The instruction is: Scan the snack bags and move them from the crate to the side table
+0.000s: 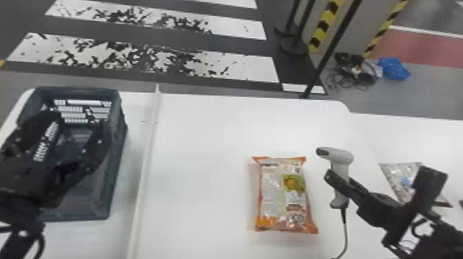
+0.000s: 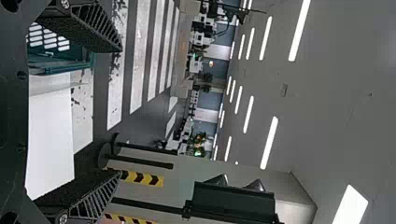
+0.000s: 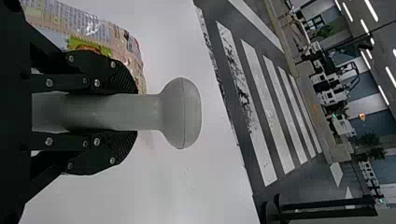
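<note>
Where white strip (image 1: 146, 162) intervenes, crate (image 1: 115, 162), snack bag (image 1: 283, 198) lie apart.

We take this for a large indoor industrial hall, something like a warehouse or a big workshop, though we can't tell which. We see worn white crossing stripes (image 1: 255, 69) painted on dark floor, a red floor band (image 1: 427, 51), and yellow-and-black hazard striping (image 1: 321, 29) beside black posts (image 1: 330, 51). Overhead, we have long strip lights (image 2: 299, 30) on a broad grey ceiling (image 2: 336, 93). Loose cables (image 1: 351, 74) lie on the floor, and we make out green plants (image 3: 369, 140) far back.
</note>
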